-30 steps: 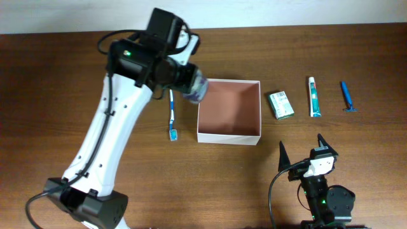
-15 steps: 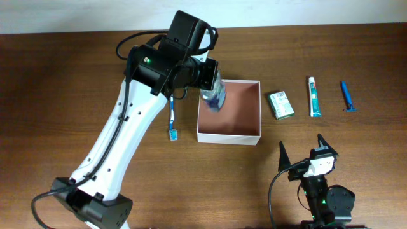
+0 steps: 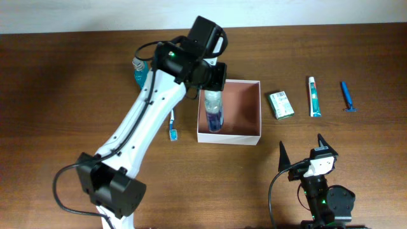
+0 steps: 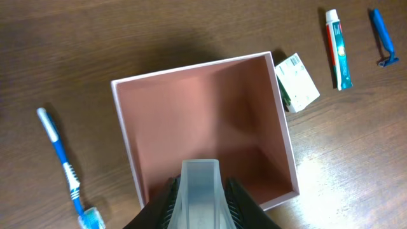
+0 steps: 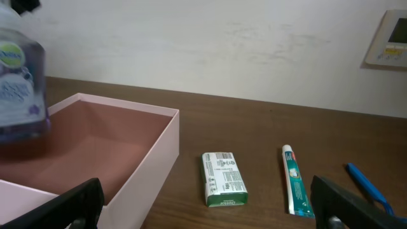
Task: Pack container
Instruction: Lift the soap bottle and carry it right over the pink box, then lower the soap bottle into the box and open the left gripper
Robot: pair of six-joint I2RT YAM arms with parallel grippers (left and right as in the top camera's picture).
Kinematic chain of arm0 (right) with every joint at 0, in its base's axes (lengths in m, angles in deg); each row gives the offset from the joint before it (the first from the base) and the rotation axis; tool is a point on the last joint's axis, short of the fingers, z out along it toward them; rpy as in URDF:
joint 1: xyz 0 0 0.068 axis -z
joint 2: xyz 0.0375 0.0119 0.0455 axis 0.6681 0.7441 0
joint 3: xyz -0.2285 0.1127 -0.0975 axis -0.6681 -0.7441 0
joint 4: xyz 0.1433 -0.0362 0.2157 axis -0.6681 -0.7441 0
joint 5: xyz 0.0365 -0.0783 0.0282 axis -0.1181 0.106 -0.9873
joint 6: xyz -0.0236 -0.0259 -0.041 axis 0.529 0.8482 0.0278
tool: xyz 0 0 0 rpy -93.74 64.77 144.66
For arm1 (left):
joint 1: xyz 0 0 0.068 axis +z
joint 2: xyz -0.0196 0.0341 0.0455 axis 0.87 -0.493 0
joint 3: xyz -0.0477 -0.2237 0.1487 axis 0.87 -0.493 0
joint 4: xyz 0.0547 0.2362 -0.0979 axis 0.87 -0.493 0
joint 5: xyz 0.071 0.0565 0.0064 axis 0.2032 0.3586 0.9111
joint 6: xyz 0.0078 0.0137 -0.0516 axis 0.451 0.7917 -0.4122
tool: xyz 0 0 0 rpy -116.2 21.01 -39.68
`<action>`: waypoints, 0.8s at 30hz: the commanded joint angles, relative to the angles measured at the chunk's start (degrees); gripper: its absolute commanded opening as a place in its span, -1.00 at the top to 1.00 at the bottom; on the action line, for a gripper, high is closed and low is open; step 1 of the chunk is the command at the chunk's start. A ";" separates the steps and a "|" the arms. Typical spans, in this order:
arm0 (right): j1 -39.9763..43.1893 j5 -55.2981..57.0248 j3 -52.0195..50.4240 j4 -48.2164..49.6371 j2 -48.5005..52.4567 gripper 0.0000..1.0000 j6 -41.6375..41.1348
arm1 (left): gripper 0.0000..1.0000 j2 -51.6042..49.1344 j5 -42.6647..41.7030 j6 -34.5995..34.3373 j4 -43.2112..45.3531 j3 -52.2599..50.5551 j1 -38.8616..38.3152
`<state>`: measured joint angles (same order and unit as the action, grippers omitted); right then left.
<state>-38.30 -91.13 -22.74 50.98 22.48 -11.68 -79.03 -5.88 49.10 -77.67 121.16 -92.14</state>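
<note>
The left gripper [image 4: 200, 186] is clamped on a clear bottle [image 3: 214, 112], holding it over the container's opening on the way down. The right gripper [image 3: 300, 143] rests parked, jaws apart.

Left arm [image 3: 137, 124], left of the container [image 3: 229, 138]: white link shells, black joint housings, one green indicator lamp [image 3: 172, 53], black cable loop [image 3: 55, 191] at the base. Right arm [image 3: 325, 198], below-right of the container in the overhead view: black body, white wrist block [image 3: 321, 164], two black pointed fingers [image 3: 283, 156].

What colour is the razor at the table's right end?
The razor is blue, clearest in the overhead view.
</note>
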 commanded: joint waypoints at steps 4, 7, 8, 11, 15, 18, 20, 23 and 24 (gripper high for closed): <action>0.26 0.52 -0.26 -0.39 -0.59 -0.98 -0.24 | 0.51 -1.77 -0.07 -1.14 2.51 2.25 -0.92; 0.26 0.52 -0.26 -0.39 -0.59 -0.98 -0.26 | 0.51 -2.82 1.33 -1.14 3.76 2.25 -0.92; 0.26 0.52 -0.26 -0.39 -0.59 -0.98 -0.26 | 0.52 -3.10 1.90 -1.11 4.04 2.25 -0.92; 0.26 0.52 -0.26 -0.39 -0.59 -0.98 -0.24 | 0.52 -4.15 4.66 -1.11 4.33 2.25 -0.90; 0.26 0.52 -0.26 -0.39 -0.59 -0.98 -0.24 | 0.51 -5.14 9.20 -0.48 4.42 2.25 -0.90; 0.26 0.52 -0.26 -0.39 -0.59 -0.98 -0.26 | 0.51 -5.33 10.34 0.59 5.29 2.25 -0.90; 0.26 0.52 -0.26 -0.39 -0.59 -0.98 -0.26 | 0.51 -5.40 10.36 1.07 6.19 2.25 -0.90; 0.26 0.52 -0.26 -0.39 -0.59 -0.98 -0.24 | 0.50 -5.53 10.36 2.10 7.39 2.25 -0.90; 0.26 0.52 -0.26 -0.39 -0.59 -0.98 -0.26 | 0.50 -5.66 10.38 2.16 7.76 2.25 -0.90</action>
<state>-38.30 -91.13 -22.74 50.98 22.48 -11.72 -84.56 3.50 49.67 -71.02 121.16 -93.02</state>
